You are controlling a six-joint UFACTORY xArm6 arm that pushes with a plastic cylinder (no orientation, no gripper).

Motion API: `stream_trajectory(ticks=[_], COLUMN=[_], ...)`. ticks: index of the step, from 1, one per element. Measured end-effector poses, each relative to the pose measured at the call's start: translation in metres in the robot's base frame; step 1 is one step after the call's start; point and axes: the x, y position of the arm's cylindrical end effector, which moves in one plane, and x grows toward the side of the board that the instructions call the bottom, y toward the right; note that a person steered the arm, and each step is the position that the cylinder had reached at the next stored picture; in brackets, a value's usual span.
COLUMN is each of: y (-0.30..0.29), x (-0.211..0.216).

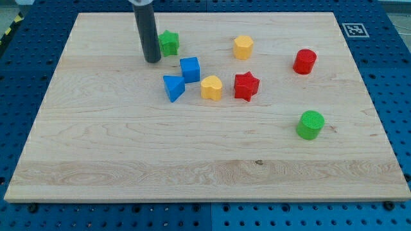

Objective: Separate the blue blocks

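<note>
A blue cube (pixel 190 68) and a blue triangular block (pixel 173 87) lie close together near the board's middle, the triangle just below and left of the cube, nearly touching. My tip (pixel 153 61) rests on the board up and to the left of the blue cube, beside a green star (pixel 169 43) on its right.
A yellow heart (pixel 211 87) sits right of the blue triangle, with a red star (pixel 246 86) beside it. A yellow hexagon (pixel 243 47) lies above them. A red cylinder (pixel 305 61) and a green cylinder (pixel 310 124) are at the view's right.
</note>
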Motion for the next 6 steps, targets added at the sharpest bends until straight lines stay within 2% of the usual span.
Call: stream_trajectory(ticks=[2,3,4,6], y=[-0.008,-0.008,0.0,0.064], x=[0.094,0.126,0.128,0.125])
